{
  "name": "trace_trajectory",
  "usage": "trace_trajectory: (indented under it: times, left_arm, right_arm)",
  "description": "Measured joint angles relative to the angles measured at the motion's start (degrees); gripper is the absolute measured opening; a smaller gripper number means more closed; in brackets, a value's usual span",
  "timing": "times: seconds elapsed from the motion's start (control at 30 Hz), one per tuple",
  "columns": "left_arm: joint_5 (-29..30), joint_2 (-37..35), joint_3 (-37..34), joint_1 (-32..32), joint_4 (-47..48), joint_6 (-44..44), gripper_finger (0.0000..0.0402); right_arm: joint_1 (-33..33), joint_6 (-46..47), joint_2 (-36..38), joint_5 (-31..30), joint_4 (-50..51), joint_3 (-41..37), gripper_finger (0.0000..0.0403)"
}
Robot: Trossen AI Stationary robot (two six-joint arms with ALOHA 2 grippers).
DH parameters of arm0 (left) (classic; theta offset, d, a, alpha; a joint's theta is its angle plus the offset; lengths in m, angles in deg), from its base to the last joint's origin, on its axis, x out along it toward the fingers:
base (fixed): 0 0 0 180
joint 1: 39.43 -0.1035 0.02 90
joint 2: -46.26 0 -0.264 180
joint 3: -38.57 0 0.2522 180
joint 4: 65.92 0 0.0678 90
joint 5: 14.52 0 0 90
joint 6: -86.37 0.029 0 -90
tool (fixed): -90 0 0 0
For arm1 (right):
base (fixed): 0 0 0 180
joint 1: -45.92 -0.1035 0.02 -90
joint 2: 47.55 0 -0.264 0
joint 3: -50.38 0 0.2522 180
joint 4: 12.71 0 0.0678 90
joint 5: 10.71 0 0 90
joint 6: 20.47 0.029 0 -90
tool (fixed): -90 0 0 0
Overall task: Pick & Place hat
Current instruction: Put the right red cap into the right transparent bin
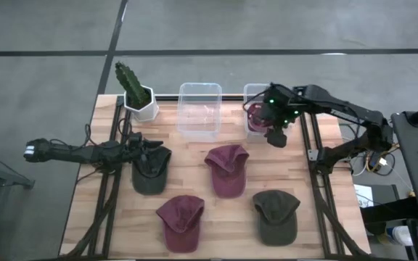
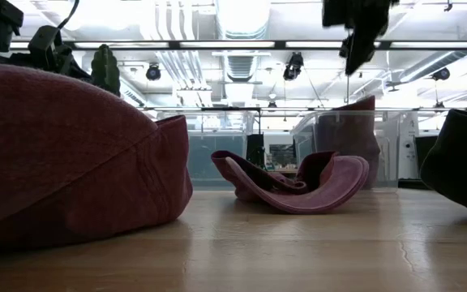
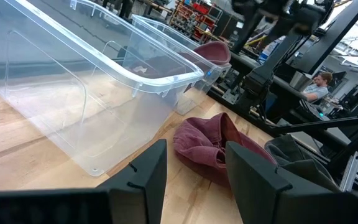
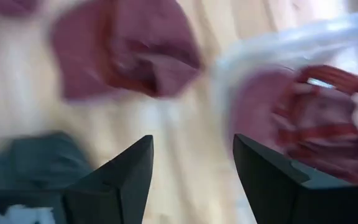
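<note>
fingers: right gripper [image 1: 276, 138] hangs with its fingers [image 4: 123, 180] half open and nothing between them, above the right-hand clear bin [image 1: 250, 93] near the table's [image 1: 310, 210] far right corner; left gripper [image 1: 149, 148] has its fingers [image 3: 145, 180] parted, empty, over a dark green hat [image 1: 151, 172] near the left edge
binned hat: a maroon hat [image 1: 255, 116] lies inside the right-hand bin
other hats: maroon hat at mid-table [image 1: 227, 168]; another maroon one [image 1: 181, 222] at the near edge; a second dark green hat [image 1: 276, 215] toward the near right corner
middle bin: clear tub [image 1: 199, 109] at the far edge
plant: cactus in white pot [image 1: 138, 94] at the far left corner
</note>
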Motion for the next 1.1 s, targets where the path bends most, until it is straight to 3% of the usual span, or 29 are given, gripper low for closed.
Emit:
trace_trajectory:
  times: [0.1,0.23,0.43,0.57,0.8,1.1]
  left_arm:
    - [0.00,0.00,0.00,-0.02,0.07,0.00,0.0155]
    - [0.00,0.00,0.00,-0.02,0.12,0.00,0.0155]
    - [0.02,0.00,0.00,0.00,0.12,0.00,0.0155]
    - [0.01,0.00,0.00,-0.01,0.07,0.00,0.0155]
    - [0.00,-0.02,0.00,0.00,0.01,0.00,0.0155]
    - [-0.22,0.02,0.00,-0.01,0.24,0.11,0.0155]
  right_arm:
    - [-2.54,5.88,3.01,4.40,-2.10,0.12,0.0215]
    - [-11.10,9.20,4.99,4.04,-6.48,0.12,0.0215]
    - [-26.30,7.28,2.15,-9.13,-8.37,-0.02,0.0215]
    - [-32.72,4.30,-2.88,-14.68,-7.54,-0.03,0.0215]
    - [-35.15,-0.74,-12.98,-17.30,-5.42,-0.10,0.0215]
    - [-35.20,-16.37,-23.54,-17.34,-5.46,-0.10,0.0215]
